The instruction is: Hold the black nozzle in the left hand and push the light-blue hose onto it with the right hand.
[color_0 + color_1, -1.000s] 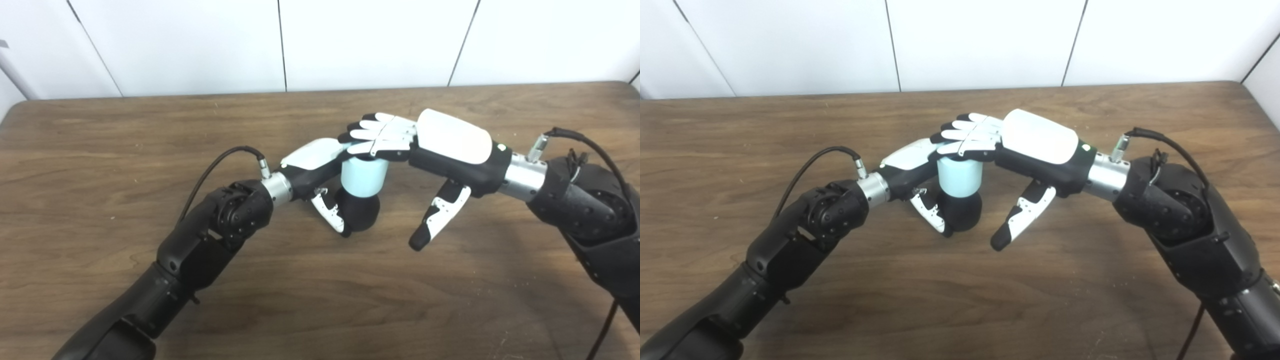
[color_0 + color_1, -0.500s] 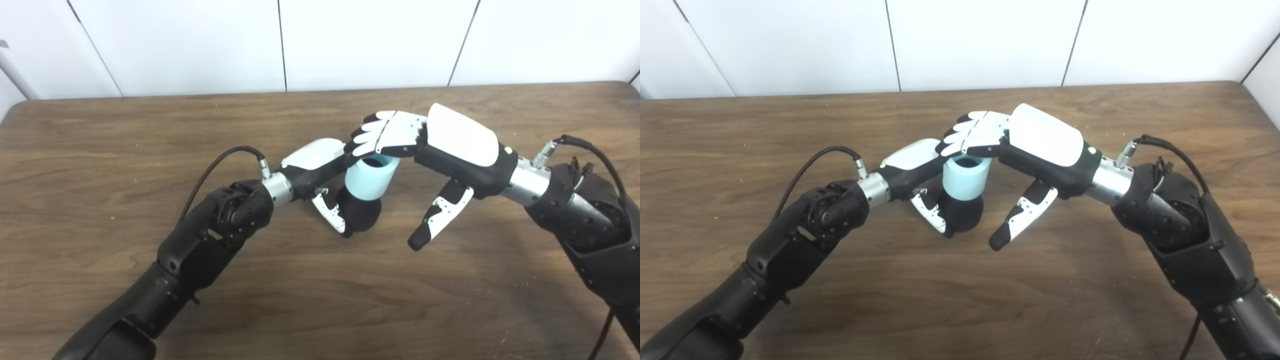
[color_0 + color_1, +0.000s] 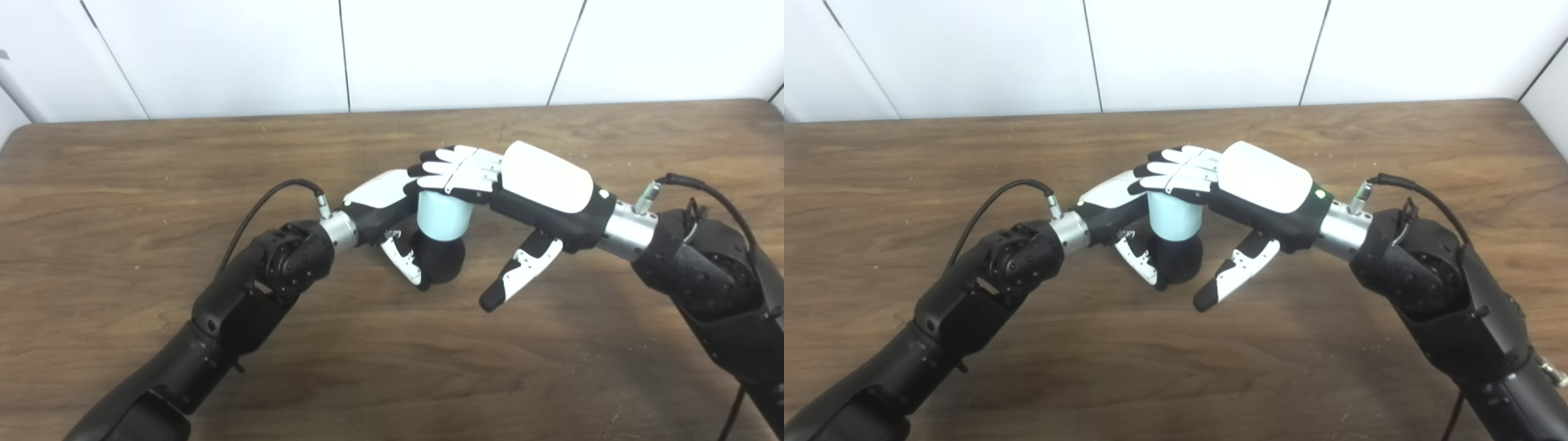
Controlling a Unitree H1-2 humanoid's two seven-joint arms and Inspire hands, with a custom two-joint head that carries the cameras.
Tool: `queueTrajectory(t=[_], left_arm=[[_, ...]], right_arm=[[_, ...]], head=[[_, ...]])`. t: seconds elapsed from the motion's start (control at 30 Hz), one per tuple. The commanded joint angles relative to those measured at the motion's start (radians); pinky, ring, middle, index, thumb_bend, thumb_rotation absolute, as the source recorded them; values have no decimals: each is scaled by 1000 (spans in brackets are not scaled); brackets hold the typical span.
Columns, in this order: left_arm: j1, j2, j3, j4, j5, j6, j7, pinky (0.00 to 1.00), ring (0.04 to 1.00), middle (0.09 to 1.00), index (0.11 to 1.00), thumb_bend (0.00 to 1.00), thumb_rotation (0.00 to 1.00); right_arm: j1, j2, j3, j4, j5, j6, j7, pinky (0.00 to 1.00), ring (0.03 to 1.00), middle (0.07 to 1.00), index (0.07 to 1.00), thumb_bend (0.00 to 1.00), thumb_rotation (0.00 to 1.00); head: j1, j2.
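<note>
The left hand [image 3: 392, 211] gripped the black nozzle [image 3: 440, 260]; the right hand [image 3: 520, 190] (fingers flat, thumb spread, grasping nothing) pressed atop the light-blue hose [image 3: 442, 215].

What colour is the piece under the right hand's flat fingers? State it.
Light blue: the hose standing on the black nozzle, clearest in the left eye view.

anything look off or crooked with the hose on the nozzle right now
Nothing stands out. The light-blue hose sits upright on the black nozzle, which the left hand holds. The right hand lies flat across the hose's top, fingers extended, thumb hanging free. The table shows no spill or damage.
</note>
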Motion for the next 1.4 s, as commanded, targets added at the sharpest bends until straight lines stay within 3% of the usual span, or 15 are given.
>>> queueTrajectory(t=[0.0, 0.47, 0.8, 0.97, 1.37], left_arm=[[38, 21, -36, 42, 17, 25, -96, 999, 605, 503, 476, 525, 0], [36, 23, -30, 41, 14, 24, -96, 999, 592, 496, 479, 525, 0], [35, 20, -30, 45, 13, 20, -94, 1000, 598, 502, 476, 525, 0], [35, 21, -30, 46, 12, 15, -94, 999, 599, 503, 476, 525, 0], [34, 19, -31, 47, 11, 12, -94, 996, 598, 503, 475, 525, 0]], right_arm=[[3, -28, 19, -2, -29, 43, 65, 974, 989, 982, 949, 705, 932], [14, -40, 38, -3, -56, 33, 77, 997, 1000, 998, 968, 738, 961], [13, -33, 40, 4, -4, -18, 62, 989, 966, 947, 910, 736, 964], [5, -37, 59, 23, 59, -55, 66, 970, 947, 924, 893, 710, 913], [-3, -41, 75, 31, 66, -56, 65, 967, 942, 920, 887, 722, 910]], head=[[0, 1], [-3, 7], [-4, 7], [-4, 8], [-3, 11]])
